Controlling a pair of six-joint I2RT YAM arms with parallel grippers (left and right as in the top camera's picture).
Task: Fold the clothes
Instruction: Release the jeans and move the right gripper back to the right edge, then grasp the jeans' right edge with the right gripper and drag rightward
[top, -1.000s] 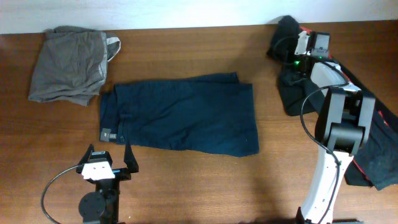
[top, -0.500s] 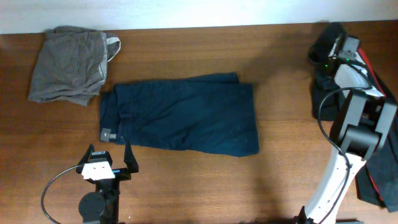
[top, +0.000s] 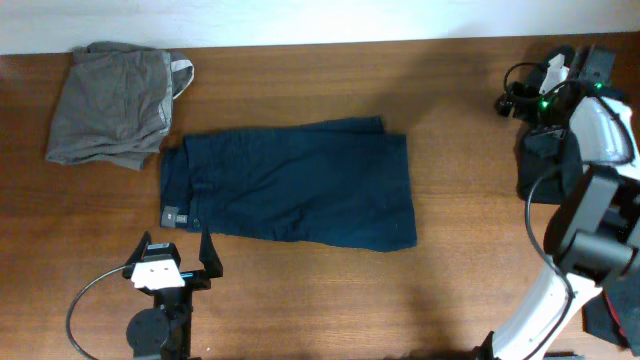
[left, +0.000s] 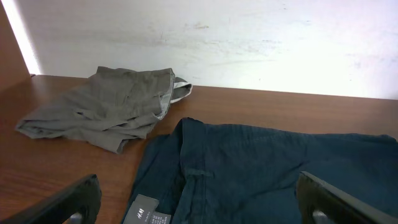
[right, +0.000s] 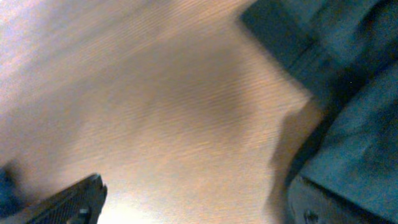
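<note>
Brown tabletop (top: 300, 90): navy trousers (top: 295, 185) just beyond spread left hand (top: 177, 242); right hand (right: 194, 186) also spread.

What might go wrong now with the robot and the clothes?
1. The dark clothes pile lies right beneath the right arm and its cable. A swing might snag the pile and drag it.
2. The open left gripper sits close to the navy shorts. A careless grab there might rumple their flat fold.
</note>
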